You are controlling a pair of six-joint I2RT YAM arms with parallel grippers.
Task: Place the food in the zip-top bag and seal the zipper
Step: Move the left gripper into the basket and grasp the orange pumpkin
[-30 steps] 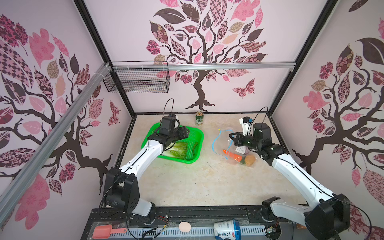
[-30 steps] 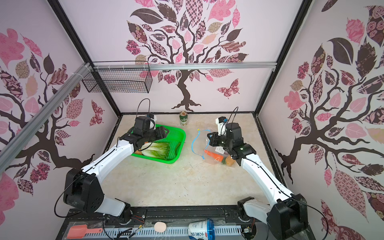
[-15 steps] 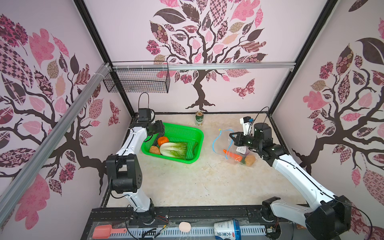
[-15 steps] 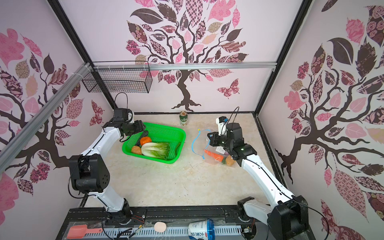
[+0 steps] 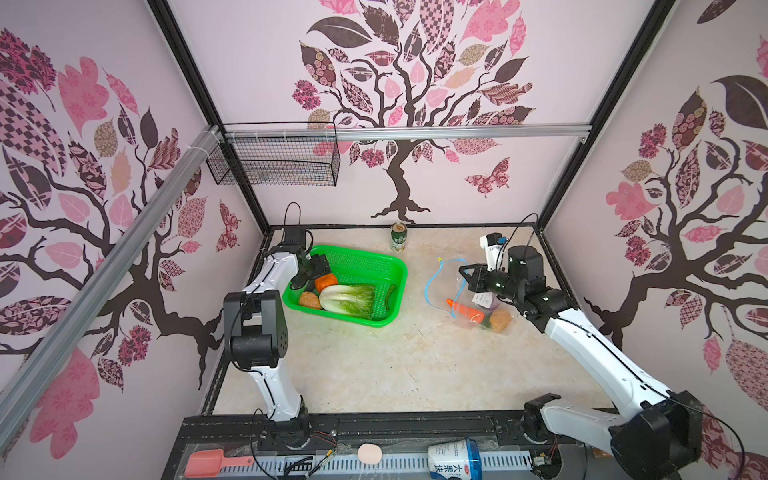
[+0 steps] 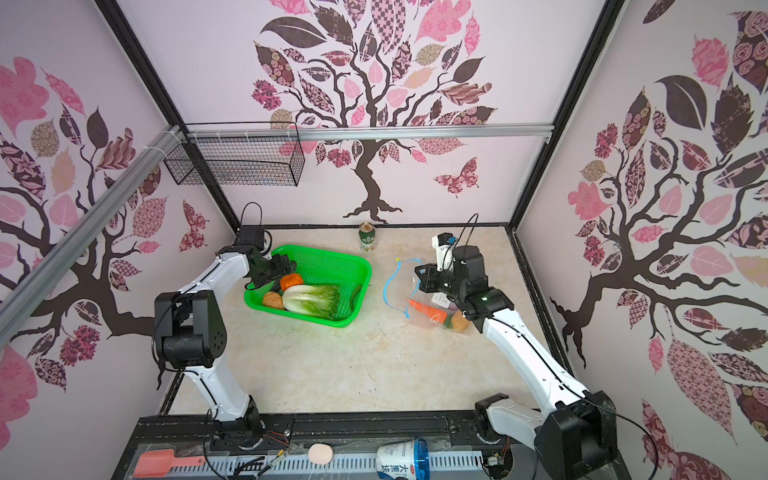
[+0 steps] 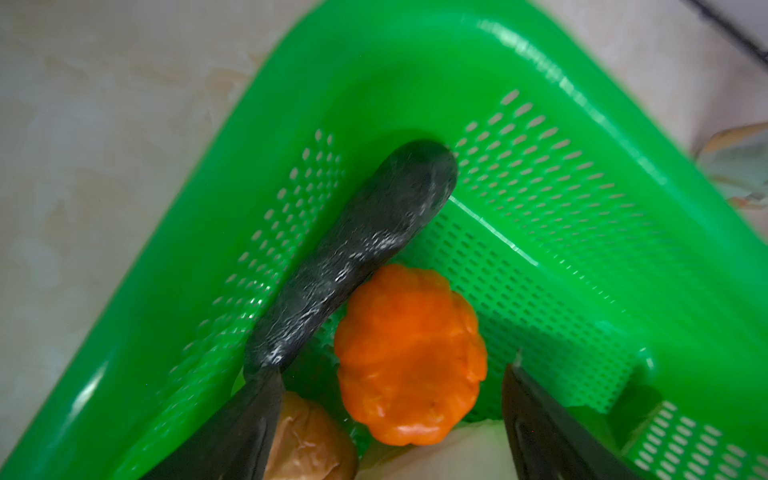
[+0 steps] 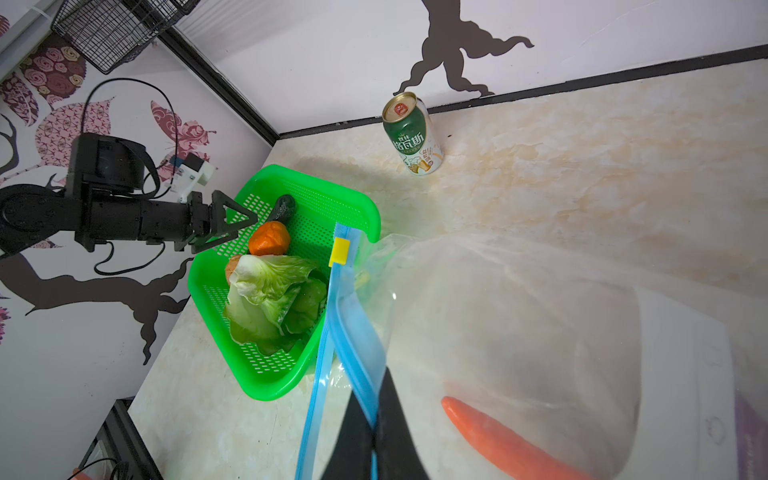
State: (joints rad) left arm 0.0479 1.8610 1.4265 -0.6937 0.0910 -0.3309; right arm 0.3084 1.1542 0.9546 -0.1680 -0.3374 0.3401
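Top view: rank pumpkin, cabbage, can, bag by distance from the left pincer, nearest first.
From the left pincer:
1. pumpkin: left corner of the basket, right at the pincer.
2. cabbage: middle of the basket.
3. can: by the back wall, past the basket.
4. bag: right side of the table.

The left wrist view is soft throughout: the tan potato (image 7: pixel 309 442) is cut by the picture's edge and half covered by a finger (image 7: pixel 245 436) of the left gripper (image 7: pixel 390 370), and only a pale sliver of the napa cabbage (image 7: pixel 440 459) shows. In the right wrist view the carrot (image 8: pixel 498 440), hazy behind the zip-top bag (image 8: pixel 519 311), runs out of frame; a purple scrap (image 8: pixel 752 434) at the edge cannot be named.
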